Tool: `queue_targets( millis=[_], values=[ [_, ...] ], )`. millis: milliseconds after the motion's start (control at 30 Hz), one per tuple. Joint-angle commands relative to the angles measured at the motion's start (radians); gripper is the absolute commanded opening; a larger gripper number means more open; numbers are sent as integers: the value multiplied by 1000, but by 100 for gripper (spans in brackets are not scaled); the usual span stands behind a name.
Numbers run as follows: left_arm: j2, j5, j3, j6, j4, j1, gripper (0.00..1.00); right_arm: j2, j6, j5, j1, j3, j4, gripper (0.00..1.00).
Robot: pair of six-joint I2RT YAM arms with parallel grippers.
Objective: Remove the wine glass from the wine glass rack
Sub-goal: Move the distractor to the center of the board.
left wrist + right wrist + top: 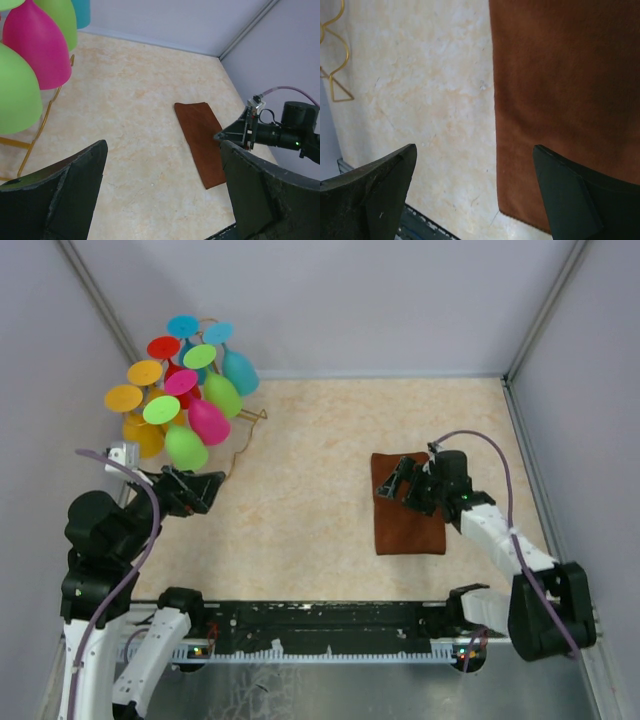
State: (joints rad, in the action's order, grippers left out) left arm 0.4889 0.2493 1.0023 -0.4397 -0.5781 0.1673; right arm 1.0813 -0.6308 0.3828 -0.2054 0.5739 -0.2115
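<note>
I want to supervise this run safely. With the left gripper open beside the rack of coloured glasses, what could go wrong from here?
1. The light green glass nearest the left gripper hangs close beside the pink glass; reaching for one might bump the other.
2. The wine glass rack is thin wire and carries many glasses; a sideways pull could perhaps tip or drag it.

The pale marbled bench (300,490) before me is carrying two things: a brown cloth (400,525) is lying flat toward my right, and the gold wire rack (243,435) is standing in the far left corner.
</note>
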Motion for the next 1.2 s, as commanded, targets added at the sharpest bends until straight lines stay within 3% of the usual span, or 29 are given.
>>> queue_targets(
  millis=[0,233,467,833,1067,1167],
  values=[
    [6,30,38,24,43,-6,99,175,24,-116,-7,156,105,99],
    [-38,-33,9,42,27,-6,99,371,-17,-203,-8,150,129,99],
    [-23,-42,5,75,1,-5,99,520,5,-466,-2,259,-77,99],
    [-8,-41,-28,89,31,-5,99,401,-8,-436,245,168,-40,99],
    [-10,-53,-19,112,10,-6,99,355,56,-505,274,222,-92,99],
    [-11,-75,-1,126,-17,-5,99,273,78,-443,273,204,-78,99]
  ],
)
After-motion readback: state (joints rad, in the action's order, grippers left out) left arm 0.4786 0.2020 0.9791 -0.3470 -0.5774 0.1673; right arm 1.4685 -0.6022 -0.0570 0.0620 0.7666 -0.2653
